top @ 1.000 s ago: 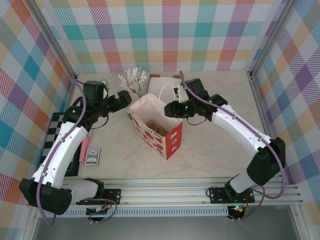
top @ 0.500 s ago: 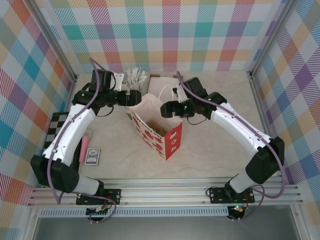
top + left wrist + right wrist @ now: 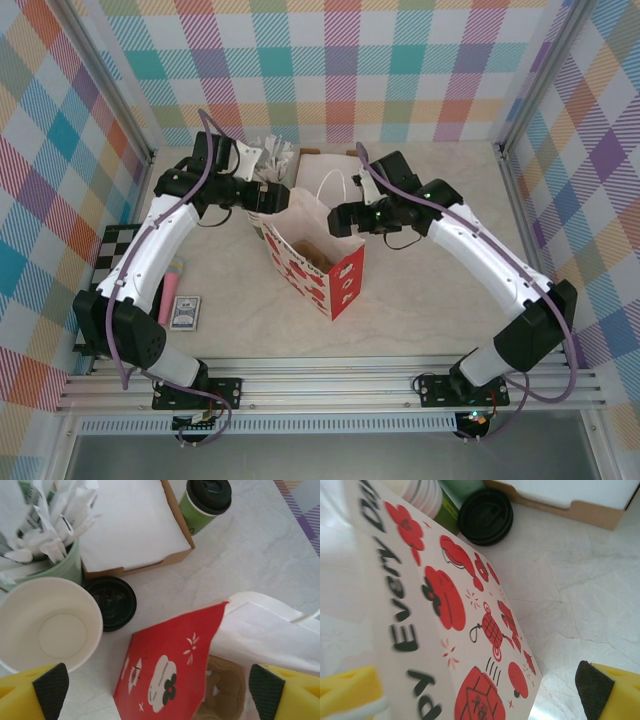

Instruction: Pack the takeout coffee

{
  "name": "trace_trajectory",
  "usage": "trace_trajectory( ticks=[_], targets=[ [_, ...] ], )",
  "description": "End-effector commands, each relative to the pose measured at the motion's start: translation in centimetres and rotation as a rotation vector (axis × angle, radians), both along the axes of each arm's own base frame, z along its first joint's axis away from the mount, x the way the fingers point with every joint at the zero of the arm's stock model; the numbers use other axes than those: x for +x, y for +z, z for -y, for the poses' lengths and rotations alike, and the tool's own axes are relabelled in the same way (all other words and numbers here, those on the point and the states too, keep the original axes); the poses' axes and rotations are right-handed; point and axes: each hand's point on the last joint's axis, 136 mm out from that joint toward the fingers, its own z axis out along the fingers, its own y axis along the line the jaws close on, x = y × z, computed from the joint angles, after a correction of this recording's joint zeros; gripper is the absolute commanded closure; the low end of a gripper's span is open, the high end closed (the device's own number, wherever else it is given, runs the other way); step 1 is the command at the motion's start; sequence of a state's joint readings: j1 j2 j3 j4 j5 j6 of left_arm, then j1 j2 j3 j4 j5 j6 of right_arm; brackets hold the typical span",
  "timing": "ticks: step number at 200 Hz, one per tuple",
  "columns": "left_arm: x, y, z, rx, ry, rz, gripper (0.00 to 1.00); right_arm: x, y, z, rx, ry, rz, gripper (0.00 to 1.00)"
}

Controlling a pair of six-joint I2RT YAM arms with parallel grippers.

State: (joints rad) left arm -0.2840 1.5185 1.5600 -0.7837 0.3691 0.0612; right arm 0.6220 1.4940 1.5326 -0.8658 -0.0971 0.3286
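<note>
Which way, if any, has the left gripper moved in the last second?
Yes: left gripper went right, up to the bag's far-left rim, top view.

Pastel plaid walls (image 3: 340, 70) all round, teal, pink, yellow, purple, over a cream counter (image 3: 260, 555) veined in grey. The coffee cup (image 3: 196, 516) is green under a black lid (image 3: 209, 494). The bag (image 3: 165, 675) shows a red side with white and black flowers, and its white face carries red blossoms and black lettering. Spare lids (image 3: 110, 602), black; paper cup (image 3: 47, 625), cream; white packets (image 3: 55, 520) in a pale-green cup (image 3: 67, 570); white napkins (image 3: 132, 525) in a brown box (image 3: 145, 567). Left tool (image 3: 157, 692): yellow fingers (image 3: 300, 700), black pads (image 3: 50, 692).
</note>
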Motion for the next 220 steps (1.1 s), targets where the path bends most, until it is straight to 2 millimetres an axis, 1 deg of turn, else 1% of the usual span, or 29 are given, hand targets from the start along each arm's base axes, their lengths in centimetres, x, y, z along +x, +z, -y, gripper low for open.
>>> trace_trajectory(
  ticks=[1, 28, 47, 73, 90, 101, 120, 135, 155, 172, 187, 206, 220],
  targets=[
    [0.5, 1.5, -0.6, -0.002, 0.074, 0.061, 0.01, -1.4, 3.7, 0.9, 0.028, 0.039, 0.090, 0.00],
    [1.0, 1.8, -1.5, -0.006, 0.161, 0.067, 0.00, -2.4, 6.0, 1.4, 0.087, 0.048, 0.162, 0.00],
    [1.2, 2.2, -2.3, -0.010, 0.230, 0.075, 0.00, -2.0, 6.8, 3.2, 0.119, -0.030, 0.194, 0.00],
    [1.1, 3.0, -4.2, -0.007, 0.353, 0.115, 0.00, -0.6, 7.6, 6.6, 0.169, -0.150, 0.208, 0.00],
    [0.6, 3.7, -5.4, -0.021, 0.426, 0.147, 0.00, 0.9, 7.9, 8.4, 0.193, -0.217, 0.220, 0.00],
    [0.2, 4.0, -6.2, -0.028, 0.474, 0.160, 0.00, 2.3, 7.9, 9.5, 0.199, -0.264, 0.222, 0.00],
    [-0.6, 4.2, -8.1, -0.031, 0.586, 0.171, 0.00, 5.5, 6.7, 11.9, 0.137, -0.407, 0.218, 0.00],
    [-1.4, 4.0, -9.1, -0.044, 0.656, 0.162, 0.00, 8.0, 5.4, 12.5, 0.085, -0.441, 0.200, 0.00],
    [-2.3, 3.3, -8.9, -0.076, 0.654, 0.129, 0.00, 11.2, 3.4, 12.3, 0.041, -0.441, 0.166, 0.00],
    [-2.6, 2.9, -9.9, -0.078, 0.734, 0.115, 0.00, 13.7, 1.7, 12.6, 0.027, -0.463, 0.130, 0.00],
    [-2.5, 2.6, -10.3, -0.100, 0.783, 0.106, 0.00, 15.9, 0.3, 13.4, 0.026, -0.500, 0.105, 0.00],
    [-1.9, 2.3, -9.6, -0.147, 0.778, 0.086, 0.00, 18.0, -1.0, 14.4, 0.032, -0.524, 0.081, 0.00],
    [-1.7, 1.9, -9.6, -0.160, 0.805, 0.068, 0.00, 19.2, -1.9, 14.6, 0.029, -0.509, 0.070, 0.00]
  ],
)
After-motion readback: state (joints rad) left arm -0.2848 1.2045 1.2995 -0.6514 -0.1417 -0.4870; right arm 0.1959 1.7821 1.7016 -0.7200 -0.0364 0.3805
